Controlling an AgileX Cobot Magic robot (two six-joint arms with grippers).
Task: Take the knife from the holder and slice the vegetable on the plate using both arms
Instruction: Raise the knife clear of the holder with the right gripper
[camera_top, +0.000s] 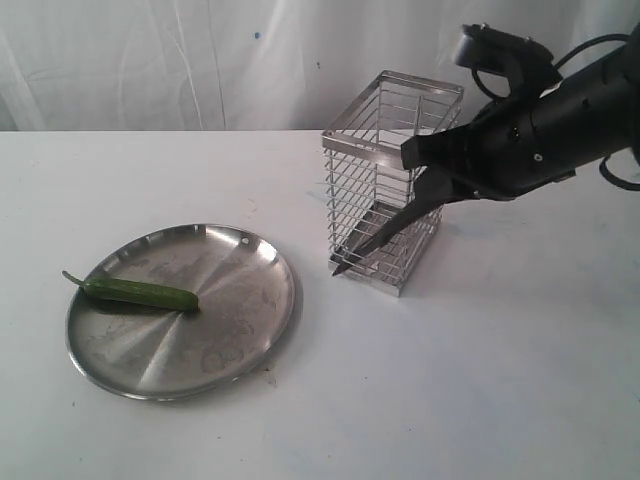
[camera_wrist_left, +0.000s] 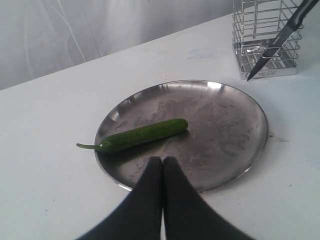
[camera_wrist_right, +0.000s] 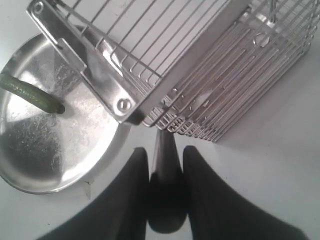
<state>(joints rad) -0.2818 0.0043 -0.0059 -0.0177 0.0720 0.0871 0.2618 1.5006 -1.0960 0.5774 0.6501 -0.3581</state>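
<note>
A white surface (camera_top: 500, 380) stands before a pale curtain (camera_top: 150, 60), and all the things of the task are on or above it. The round steel plate (camera_top: 240, 340) lies on the left side of the exterior view. The green vegetable (camera_top: 140, 292) lies whole on the plate, near its far left rim, with the stem over the edge. The wire holder (camera_top: 385, 150) stands upright beside the plate, apart from it.

The right fingers (camera_wrist_right: 132, 185) pinch the handle of the knife (camera_top: 385, 232). The black blade slants downward along the outside of the holder, and its tip is low, just beside the base of the holder. It seems that the knife is out of the holder, so I judge that the taking step is almost done and the cutting is not yet begun.

The left fingers (camera_wrist_left: 150, 185) are pressed together and hold nothing. They point toward the plate from some way off.

The next move calls for carrying the knife clear of the wires and across to the plate. The left fingers should steady the vegetable, because it is round and may roll under the blade.
</note>
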